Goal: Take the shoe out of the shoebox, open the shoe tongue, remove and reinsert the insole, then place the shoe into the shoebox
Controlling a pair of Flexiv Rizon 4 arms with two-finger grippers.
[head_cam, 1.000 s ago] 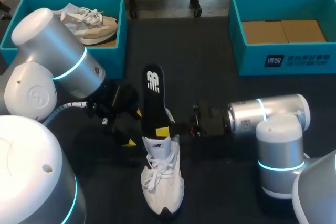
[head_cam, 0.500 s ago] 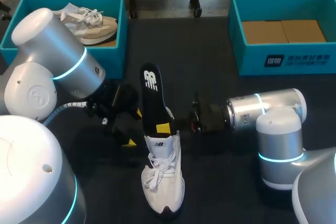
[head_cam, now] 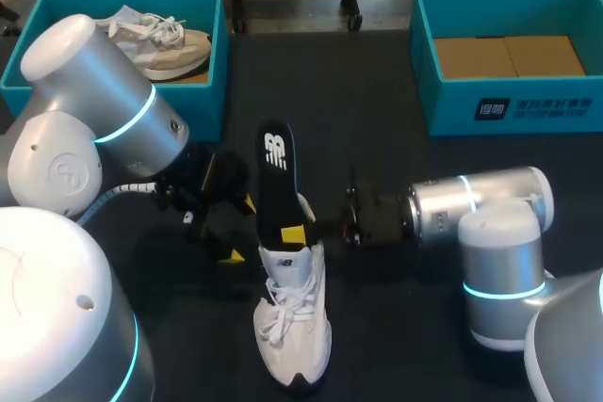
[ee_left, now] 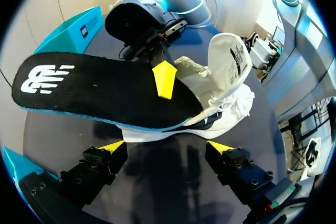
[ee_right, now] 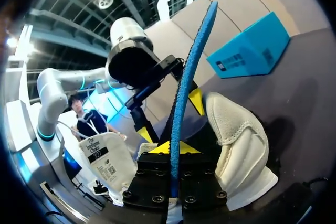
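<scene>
Right claw (ee_right: 175,148): insole (ee_right: 191,61) between its fingers

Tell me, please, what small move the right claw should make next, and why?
Probably push the insole deeper into the white shoe. The right claw is shut on it right at the collar, and only its front end is inside.

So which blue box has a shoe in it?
The left blue box: a beige shoe lies inside it. The right blue box holds only brown cardboard.
</scene>
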